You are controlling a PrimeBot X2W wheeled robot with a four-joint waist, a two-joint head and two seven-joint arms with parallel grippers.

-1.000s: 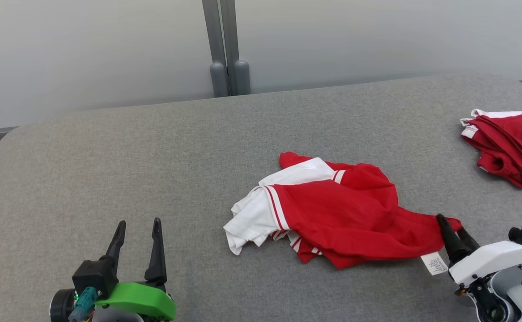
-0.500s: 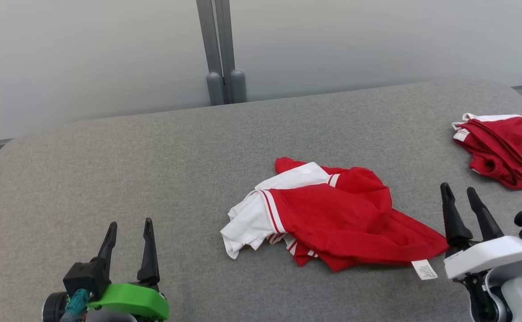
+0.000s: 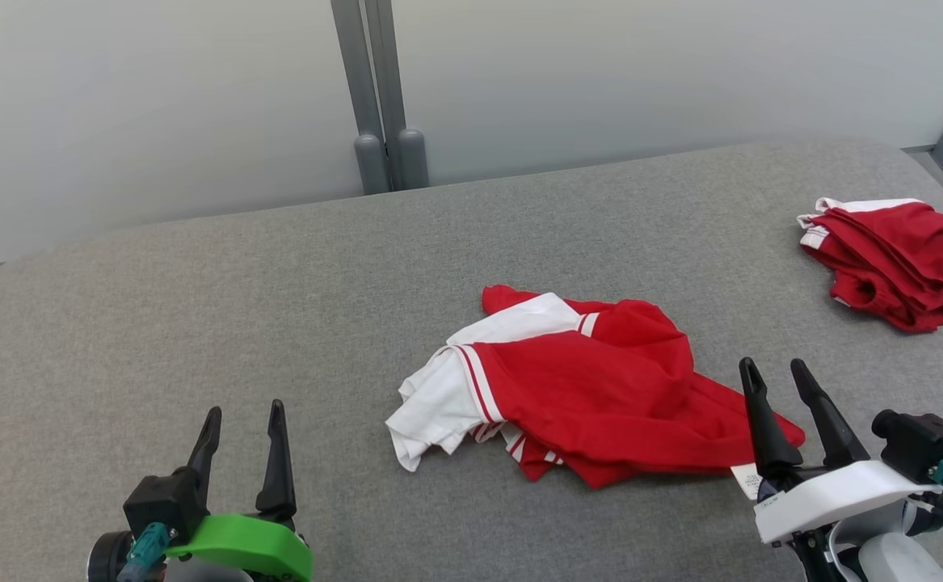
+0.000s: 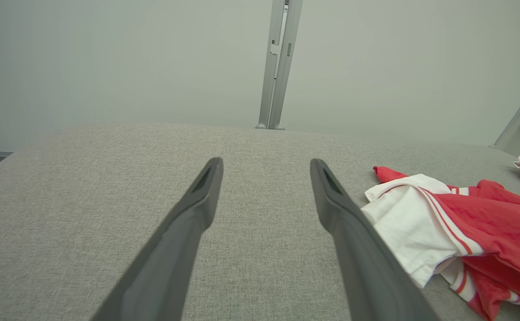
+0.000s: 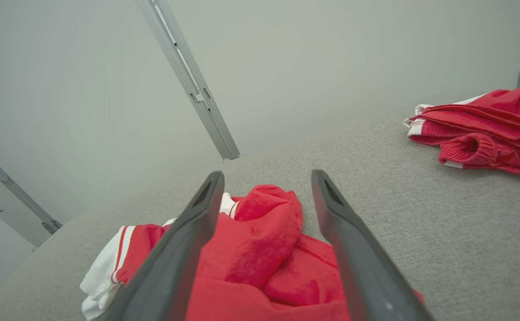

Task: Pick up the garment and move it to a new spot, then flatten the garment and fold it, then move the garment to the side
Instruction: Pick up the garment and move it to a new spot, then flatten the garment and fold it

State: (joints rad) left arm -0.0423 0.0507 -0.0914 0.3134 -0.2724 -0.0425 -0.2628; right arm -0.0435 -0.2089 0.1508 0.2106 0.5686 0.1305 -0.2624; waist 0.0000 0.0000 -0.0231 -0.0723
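Observation:
The garment [image 3: 592, 388], red with white panels and red-and-white stripes, lies crumpled on the grey table near the middle; it also shows at the lower right of the left wrist view [image 4: 464, 223] and beneath the fingers in the right wrist view [image 5: 260, 249]. My right gripper [image 3: 776, 372] stands open at the garment's right corner, lifted off the cloth, holding nothing. At the lower left my left gripper [image 3: 243, 414] is open and empty, well apart from the garment.
A second red and white garment [image 3: 899, 259] lies folded at the table's right edge, also in the right wrist view [image 5: 487, 129]. A grey post [image 3: 378, 97] stands behind the table. Bare grey table surface [image 3: 196, 283] spreads to the left.
My right gripper has lifted off the garment's right corner. The head camera has shifted, so the whole scene has slid left.

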